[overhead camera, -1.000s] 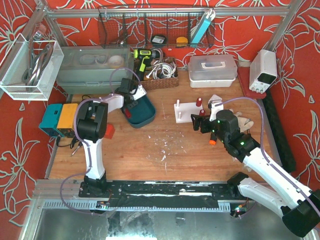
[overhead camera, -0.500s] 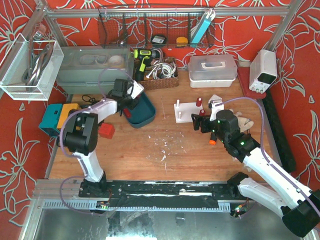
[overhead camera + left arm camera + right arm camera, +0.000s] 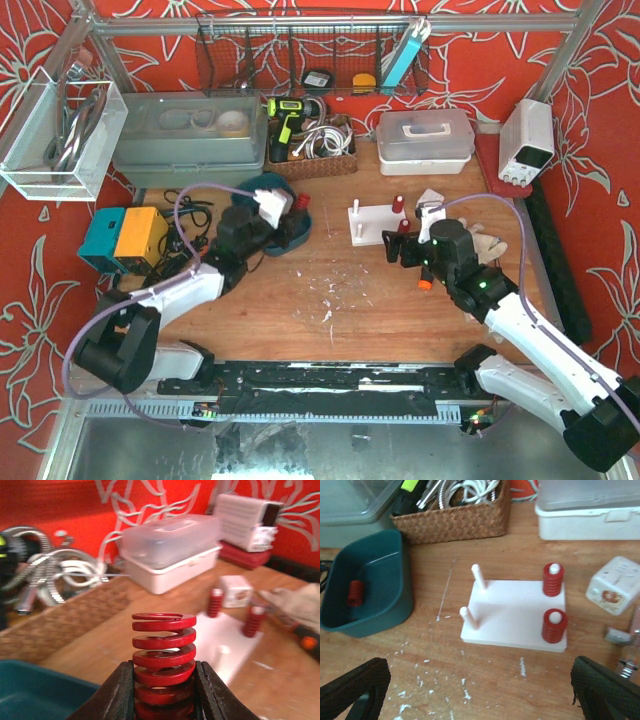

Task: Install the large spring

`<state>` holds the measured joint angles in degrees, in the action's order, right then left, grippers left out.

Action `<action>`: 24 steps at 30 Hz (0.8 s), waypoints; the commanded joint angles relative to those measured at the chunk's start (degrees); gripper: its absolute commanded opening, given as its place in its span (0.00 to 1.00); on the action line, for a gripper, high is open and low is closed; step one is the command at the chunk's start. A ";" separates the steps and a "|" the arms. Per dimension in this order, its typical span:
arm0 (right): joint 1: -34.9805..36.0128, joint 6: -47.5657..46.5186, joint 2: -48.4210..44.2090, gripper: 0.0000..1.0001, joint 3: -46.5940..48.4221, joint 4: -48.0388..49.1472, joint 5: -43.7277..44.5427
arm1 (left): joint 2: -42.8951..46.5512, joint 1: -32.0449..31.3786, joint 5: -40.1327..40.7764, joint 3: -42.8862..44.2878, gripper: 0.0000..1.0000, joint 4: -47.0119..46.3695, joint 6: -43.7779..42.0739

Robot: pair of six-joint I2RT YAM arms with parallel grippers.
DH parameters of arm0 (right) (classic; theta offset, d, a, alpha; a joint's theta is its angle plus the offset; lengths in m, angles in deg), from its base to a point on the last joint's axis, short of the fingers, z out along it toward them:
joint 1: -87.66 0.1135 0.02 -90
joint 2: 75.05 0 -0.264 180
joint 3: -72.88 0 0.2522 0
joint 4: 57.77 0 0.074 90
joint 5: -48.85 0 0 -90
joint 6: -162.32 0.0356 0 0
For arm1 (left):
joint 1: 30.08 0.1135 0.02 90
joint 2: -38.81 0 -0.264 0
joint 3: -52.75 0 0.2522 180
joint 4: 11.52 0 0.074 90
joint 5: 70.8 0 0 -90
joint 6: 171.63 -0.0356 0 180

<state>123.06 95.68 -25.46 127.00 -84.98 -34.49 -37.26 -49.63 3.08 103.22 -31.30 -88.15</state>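
Partly hidden large spring point(image 3: 163, 647), lower coils inside left pincer point(image 3: 163, 672), base cropped

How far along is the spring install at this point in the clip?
Done: two red springs sit on pegs of the white base. In hand: the left gripper is shut on a large red spring, upright, not yet at the base. Left: seat it on one of the two bare pegs. Another loose spring lies in the teal bin; the right gripper is open and empty.
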 commanded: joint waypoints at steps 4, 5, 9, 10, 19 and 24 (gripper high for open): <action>0.03 0.75 5.82 0.94 5.56 -1.54 -21.22 | 7.01 -11.43 4.40 -14.39 0.04 -22.24 6.27; 0.21 1.44 6.94 0.92 6.25 -1.50 -24.43 | 7.48 -13.20 5.38 -16.13 0.04 -23.95 5.88; 1.73 5.82 8.48 0.81 6.46 1.82 -30.23 | 8.02 -17.77 6.69 -21.85 0.05 -30.09 4.62; 2.51 6.46 8.81 0.80 6.58 2.53 -30.10 | 7.92 -18.71 7.51 -22.81 0.04 -31.08 4.00; 9.77 5.91 17.70 0.68 14.22 1.79 -31.28 | 5.59 -23.06 7.57 -26.29 0.03 -36.41 -0.47; 12.58 3.56 21.20 0.68 17.36 -1.94 -27.51 | 5.19 -23.93 7.58 -26.76 0.03 -37.39 -0.61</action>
<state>133.94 101.21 -6.03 141.62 -83.67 -63.69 -32.34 -72.67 10.36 76.18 -62.62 -87.35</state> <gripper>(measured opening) 0.680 0.296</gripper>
